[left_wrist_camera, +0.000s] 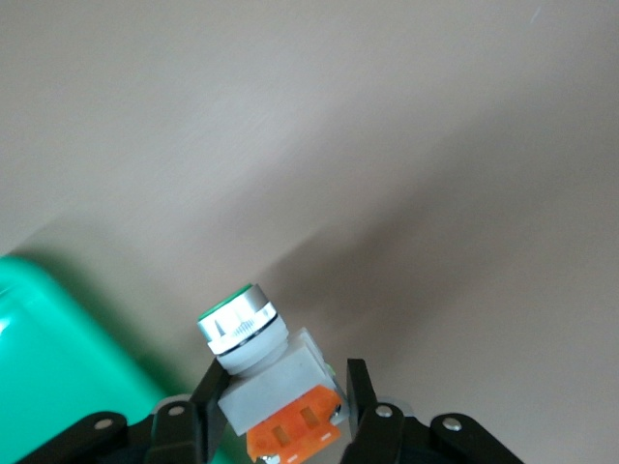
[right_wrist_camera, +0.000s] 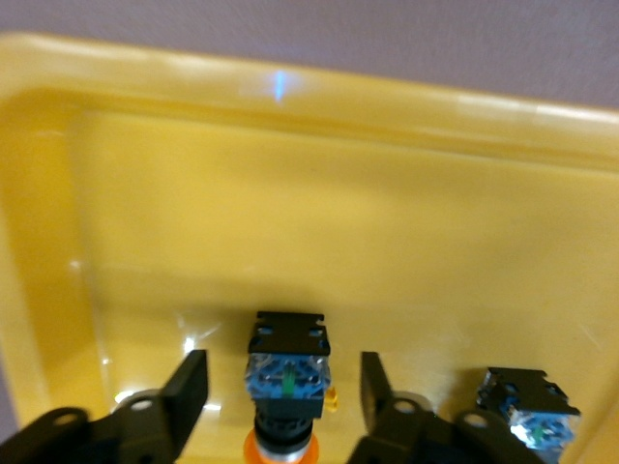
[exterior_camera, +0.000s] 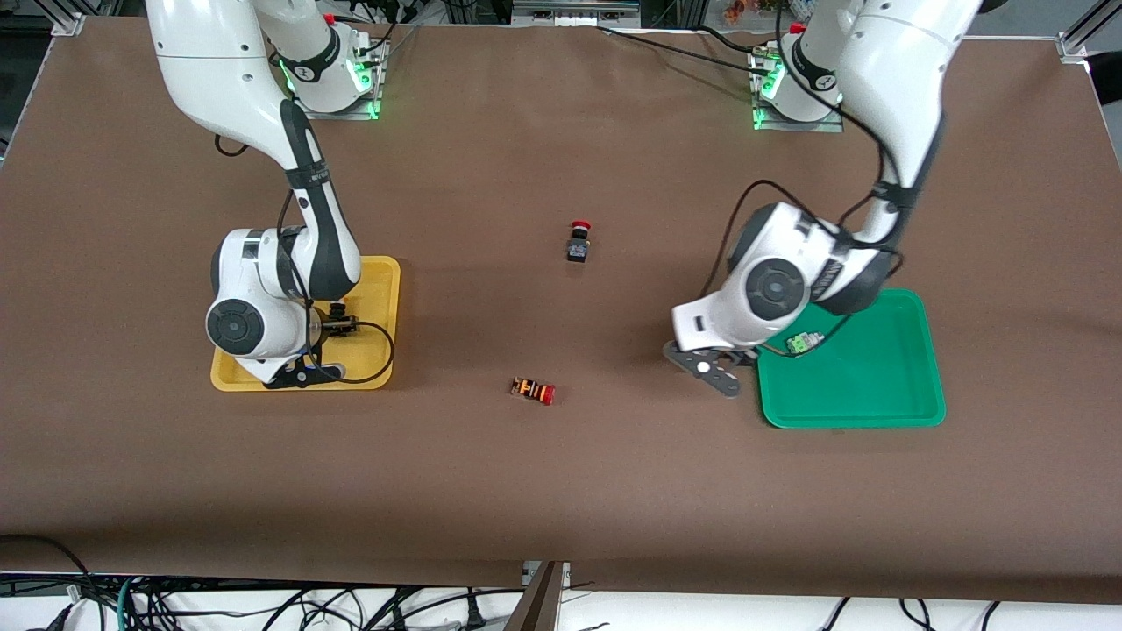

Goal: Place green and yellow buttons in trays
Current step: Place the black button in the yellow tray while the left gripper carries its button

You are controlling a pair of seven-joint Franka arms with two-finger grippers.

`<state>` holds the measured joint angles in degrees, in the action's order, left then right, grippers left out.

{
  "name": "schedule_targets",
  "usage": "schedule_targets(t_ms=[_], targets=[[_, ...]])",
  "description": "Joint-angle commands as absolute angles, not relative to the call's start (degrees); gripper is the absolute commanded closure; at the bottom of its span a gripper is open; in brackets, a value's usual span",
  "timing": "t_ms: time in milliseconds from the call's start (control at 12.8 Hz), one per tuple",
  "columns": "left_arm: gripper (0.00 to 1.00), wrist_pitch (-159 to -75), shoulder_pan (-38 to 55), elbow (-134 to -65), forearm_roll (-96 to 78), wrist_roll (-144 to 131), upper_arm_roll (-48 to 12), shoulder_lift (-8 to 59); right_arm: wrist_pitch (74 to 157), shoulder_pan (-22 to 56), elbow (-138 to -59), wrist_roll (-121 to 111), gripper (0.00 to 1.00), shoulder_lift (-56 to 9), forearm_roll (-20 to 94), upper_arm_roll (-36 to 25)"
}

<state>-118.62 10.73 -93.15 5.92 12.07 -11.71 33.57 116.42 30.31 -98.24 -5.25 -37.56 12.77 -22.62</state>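
Observation:
My left gripper point(left_wrist_camera: 282, 372) is shut on a white-grey button point(left_wrist_camera: 276, 367) with a green cap and an orange base. It holds the button over the brown table, just beside the green tray point(left_wrist_camera: 58, 348). In the front view the left arm's wrist point(exterior_camera: 714, 329) hides that button, at the edge of the green tray point(exterior_camera: 859, 386). A green-marked button point(exterior_camera: 805, 342) lies in that tray. My right gripper point(right_wrist_camera: 280, 362) is open low in the yellow tray point(right_wrist_camera: 290, 193), with a finger on each side of a black-bodied orange-capped button point(right_wrist_camera: 288, 372). A second black-bodied button point(right_wrist_camera: 522, 401) lies beside it.
A black button with a red cap point(exterior_camera: 578, 241) stands mid-table. A red-capped button with an orange-striped body point(exterior_camera: 533, 390) lies nearer the front camera. The yellow tray point(exterior_camera: 377, 280) sits toward the right arm's end of the table.

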Motion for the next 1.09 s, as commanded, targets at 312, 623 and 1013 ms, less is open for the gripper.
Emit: schedule_targets(t_ms=[312, 623, 1013], targets=[[1.00, -114.43, 0.62, -95.36, 16.25, 32.06, -12.04, 32.43, 94.69, 28.30, -84.04, -5.89, 0.00, -36.12, 12.92, -22.85], [1.00, -124.05, -8.58, -98.59, 18.90, 44.00, -12.04, 34.53, 89.58, 19.55, -85.51, -3.87, 0.00, -25.96, 4.60, -13.23], [0.00, -127.89, -11.69, -100.37, 18.03, 47.38, -12.74, 33.76, 83.32, 8.53, -92.36, -3.25, 0.00, -5.84, 0.79, -2.03]])
